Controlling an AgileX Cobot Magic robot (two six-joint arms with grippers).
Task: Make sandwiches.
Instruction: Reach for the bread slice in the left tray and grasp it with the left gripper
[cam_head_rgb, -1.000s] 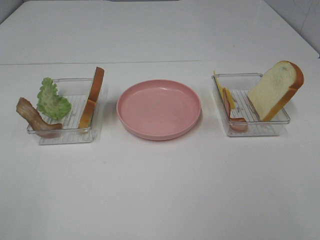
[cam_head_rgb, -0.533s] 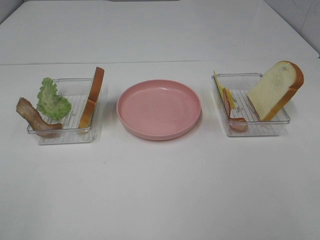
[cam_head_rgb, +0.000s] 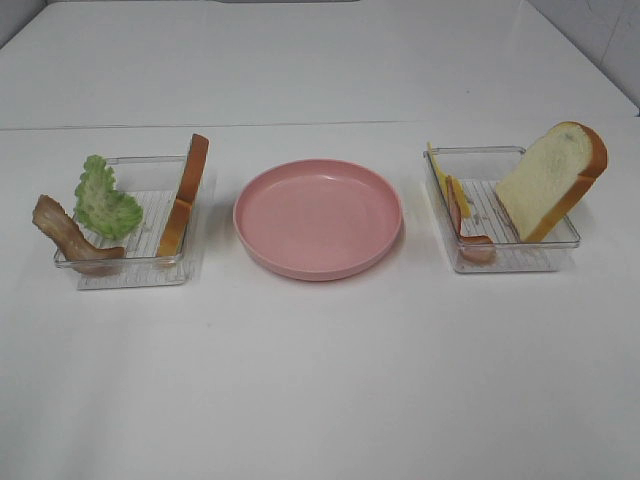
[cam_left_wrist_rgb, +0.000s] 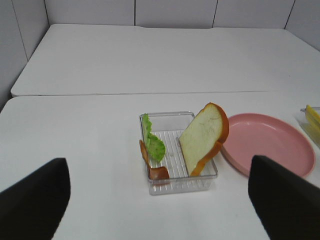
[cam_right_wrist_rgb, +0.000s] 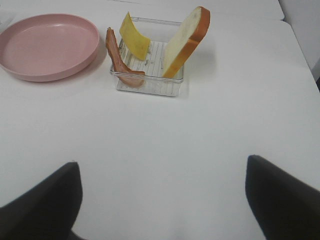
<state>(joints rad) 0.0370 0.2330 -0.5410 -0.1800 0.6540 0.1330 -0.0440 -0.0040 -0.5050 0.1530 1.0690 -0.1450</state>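
The sandwich parts lie apart in two clear trays, not stacked. The left tray (cam_head_rgb: 120, 268) holds a bread slice (cam_head_rgb: 185, 195) on edge, green lettuce (cam_head_rgb: 105, 200) and a bacon strip (cam_head_rgb: 68, 235); these also show in the left wrist view (cam_left_wrist_rgb: 204, 137). The right tray (cam_head_rgb: 510, 262) holds a leaning bread slice (cam_head_rgb: 550, 180), yellow cheese (cam_head_rgb: 438, 165) and bacon (cam_head_rgb: 462, 218). My left gripper (cam_left_wrist_rgb: 160, 210) is open, well short of the left tray. My right gripper (cam_right_wrist_rgb: 162, 200) is open, short of the right tray (cam_right_wrist_rgb: 150, 87). Neither gripper shows in the high view.
A round pink plate (cam_head_rgb: 318, 218) sits bare between the two trays. Everything rests on a white table (cam_head_rgb: 320, 380), with a seam line behind the trays and a second white surface beyond it.
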